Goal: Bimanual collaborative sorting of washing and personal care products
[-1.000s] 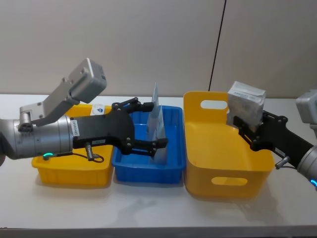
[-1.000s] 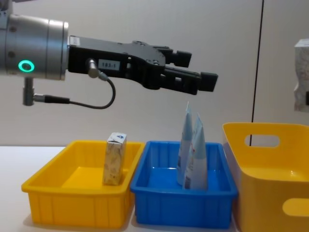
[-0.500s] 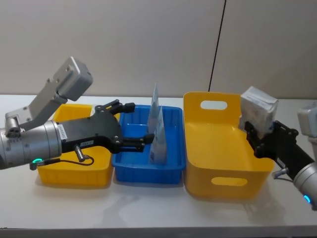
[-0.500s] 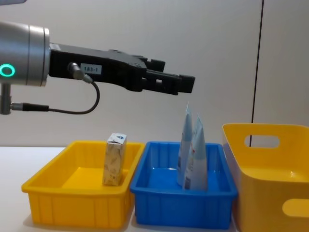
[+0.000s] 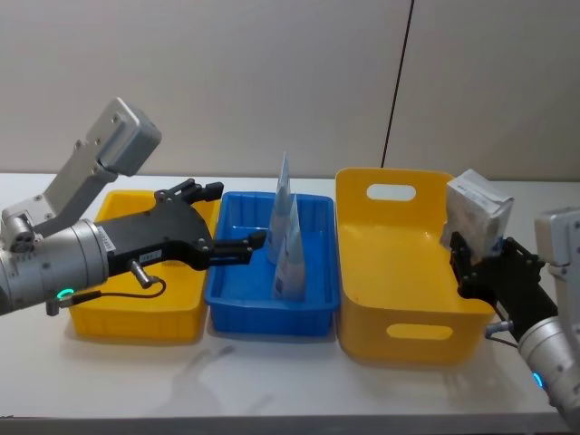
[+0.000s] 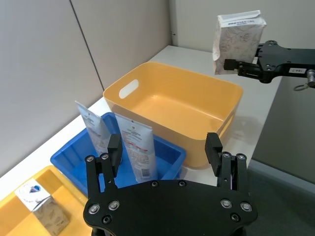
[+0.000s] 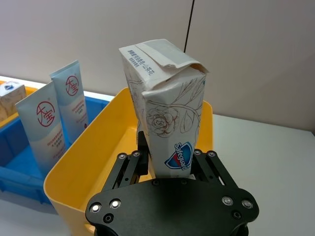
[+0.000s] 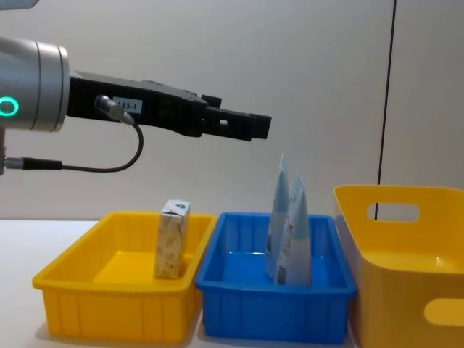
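Grips beige pack [image 5: 478, 213] upright in right gripper [image 5: 467, 258], clamped low on the body, top free, up over the right rim of the large yellow bin [image 5: 417, 331]. Hangs left gripper [image 5: 227, 217] empty, jaws spread wide, high above the left part of the blue tray [image 5: 272, 322], near the small yellow tray [image 5: 136, 317]. Shows two pale-blue tubes [image 5: 288, 245] standing in the blue tray and a second pack [image 8: 172, 239] upright in the small yellow tray. Looks like a finished hand-over, probably with the beige pack bound for the large yellow bin. To do it well: carry over the bin, clear of the tube tips; hold upright; lower into the bin before loosening right; keep left clear; avoid a hard squeeze on a carton likely to dent; set down in the empty large yellow bin.
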### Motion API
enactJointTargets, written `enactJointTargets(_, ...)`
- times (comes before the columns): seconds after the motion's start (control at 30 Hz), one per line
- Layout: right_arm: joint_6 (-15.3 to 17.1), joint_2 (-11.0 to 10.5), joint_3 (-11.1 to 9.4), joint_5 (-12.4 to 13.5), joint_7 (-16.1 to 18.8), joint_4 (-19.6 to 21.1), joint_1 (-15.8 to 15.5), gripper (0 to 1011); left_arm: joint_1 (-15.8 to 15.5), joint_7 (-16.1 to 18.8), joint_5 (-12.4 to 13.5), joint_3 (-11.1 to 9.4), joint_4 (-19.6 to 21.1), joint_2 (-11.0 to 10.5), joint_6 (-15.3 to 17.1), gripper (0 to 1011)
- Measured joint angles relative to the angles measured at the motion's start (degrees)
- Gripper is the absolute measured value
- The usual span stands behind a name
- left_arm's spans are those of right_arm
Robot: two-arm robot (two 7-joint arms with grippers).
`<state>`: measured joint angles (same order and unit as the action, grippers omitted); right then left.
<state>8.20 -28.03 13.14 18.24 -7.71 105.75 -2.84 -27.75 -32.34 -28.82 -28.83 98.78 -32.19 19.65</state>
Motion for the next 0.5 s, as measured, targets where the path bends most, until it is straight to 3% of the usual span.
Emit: enactJointTargets(0.5, 2.55, 3.17, 1.2, -1.22, -1.54, -1.74, 2.73, 370, 0.58, 2.84, -0.1, 0.36, 0.7, 0.14, 1.61, 1001)
